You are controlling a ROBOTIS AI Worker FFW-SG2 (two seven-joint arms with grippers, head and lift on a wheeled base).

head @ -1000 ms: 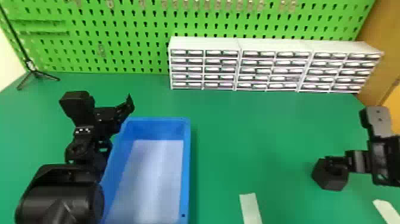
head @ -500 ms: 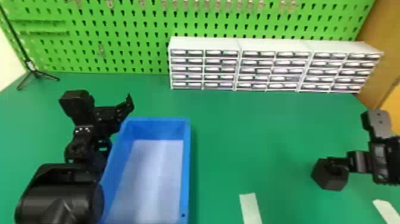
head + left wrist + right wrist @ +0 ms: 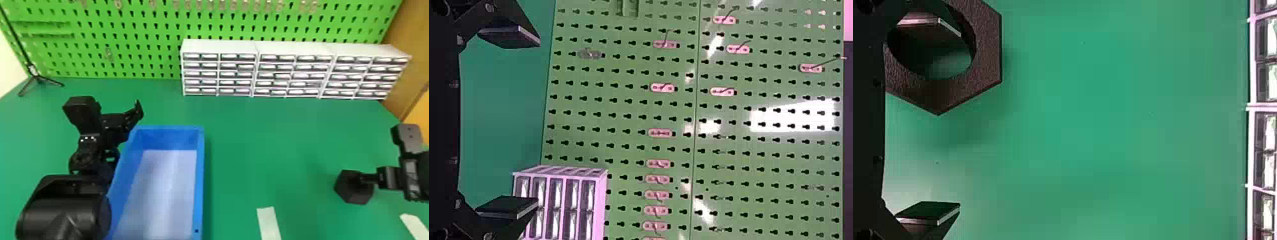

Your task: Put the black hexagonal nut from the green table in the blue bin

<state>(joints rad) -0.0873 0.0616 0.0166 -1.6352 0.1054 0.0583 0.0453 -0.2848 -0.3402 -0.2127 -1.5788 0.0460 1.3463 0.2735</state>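
The black hexagonal nut (image 3: 354,186) is seen at the right of the green table (image 3: 287,143), outside the blue bin (image 3: 199,178) and well apart from its right wall. In the head view, a finger of the right gripper (image 3: 411,175) is seen to overlap the nut. In the right wrist view, the two fingers (image 3: 930,212) are set widely apart; one is visible through the nut's round hole, while the other is placed clear of the nut. The nut is not pinched between them. The nut is resting on the table.

The left gripper (image 3: 111,126) is located beside the far left corner of the bin, its fingers (image 3: 511,36) widely spread with nothing held.

Along the back of the table, white drawer cabinets (image 3: 220,46) are lined up before a green pegboard (image 3: 153,38). A black tripod (image 3: 38,79) is positioned at the far left. Two pale strips are laid on the table: one (image 3: 268,223) between bin and nut, nearer the viewer, and one (image 3: 415,225) nearer the right edge.
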